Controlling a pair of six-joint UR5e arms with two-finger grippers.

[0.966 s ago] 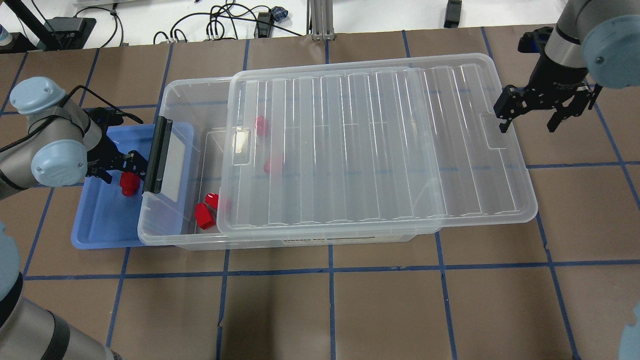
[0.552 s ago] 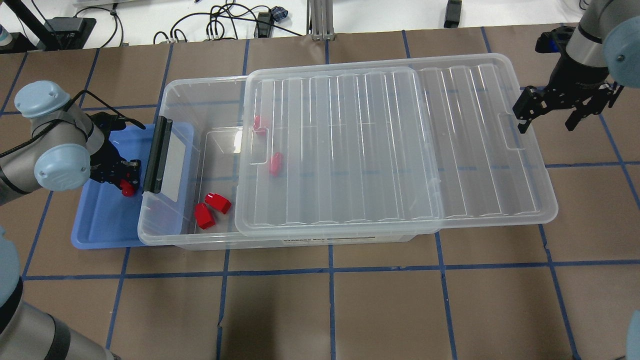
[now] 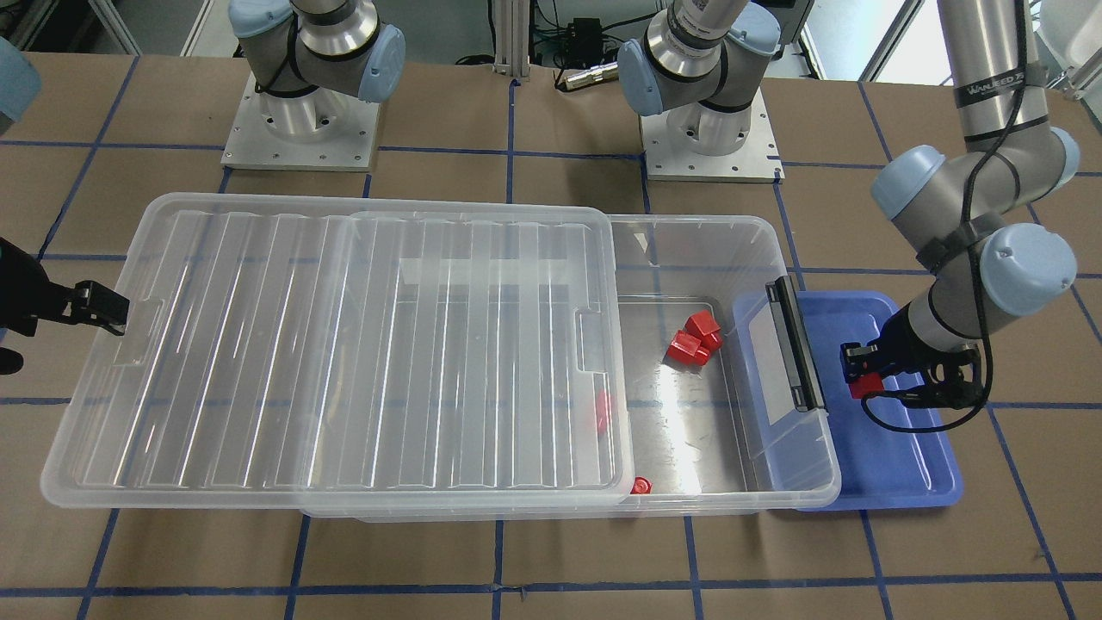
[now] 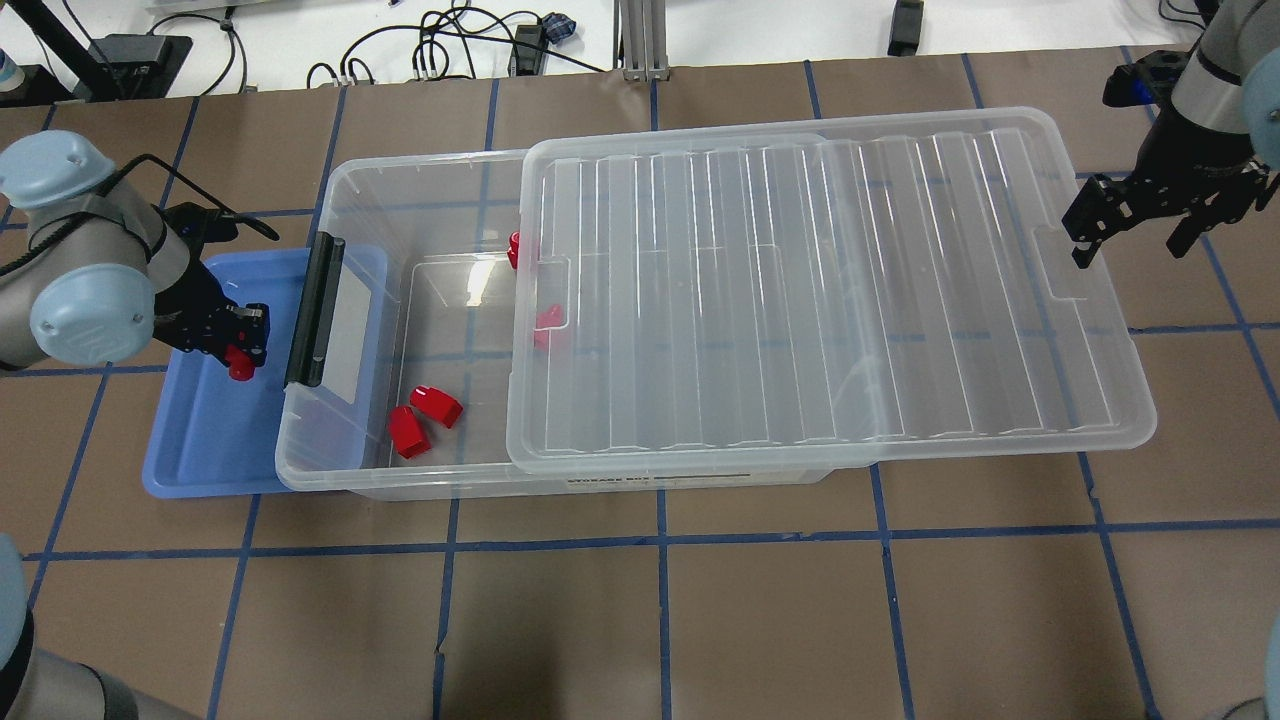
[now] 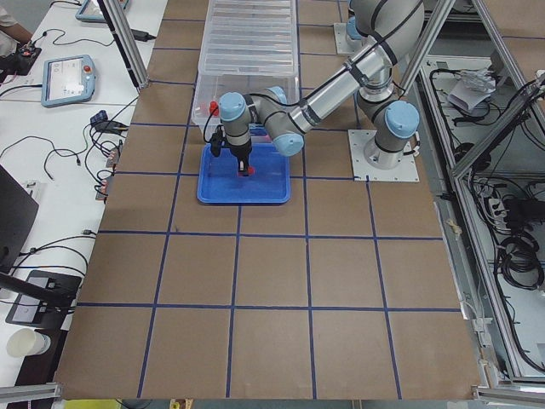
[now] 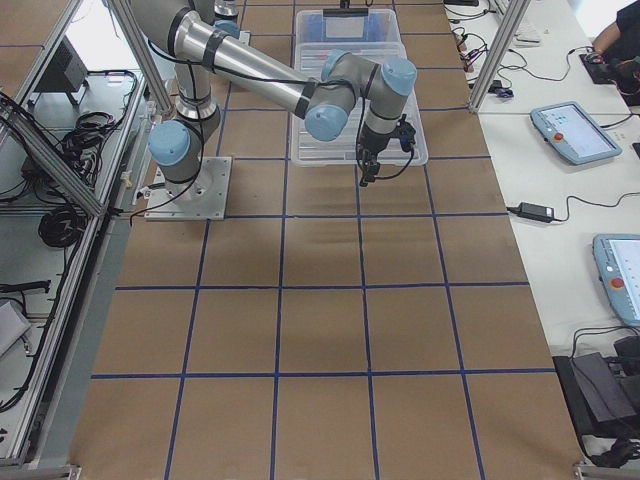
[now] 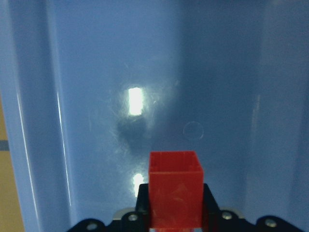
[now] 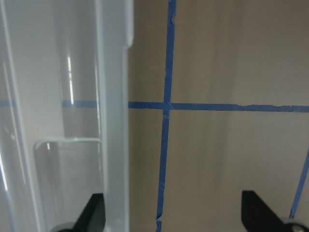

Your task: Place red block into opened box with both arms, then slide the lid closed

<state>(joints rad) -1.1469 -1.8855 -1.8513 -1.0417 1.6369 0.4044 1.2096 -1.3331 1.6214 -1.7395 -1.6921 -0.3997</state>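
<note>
Brown table (image 4: 760, 620) with blue tape grid; clear box (image 4: 420, 200), blue tray (image 4: 200, 450)

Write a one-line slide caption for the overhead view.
Left gripper grips a red block over the blue tray; open right gripper at the lid partly covering the box.

I count five red blocks (image 4: 436, 405), one clear box (image 4: 350, 472), one lid (image 4: 830, 300), one blue tray (image 4: 200, 455) and two robot arms (image 4: 95, 262)

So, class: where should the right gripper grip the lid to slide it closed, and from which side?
Probably the end rim by the recessed tab, from above at the lid's overhanging end: that thin edge juts past the box, and the open right gripper hangs there.
</note>
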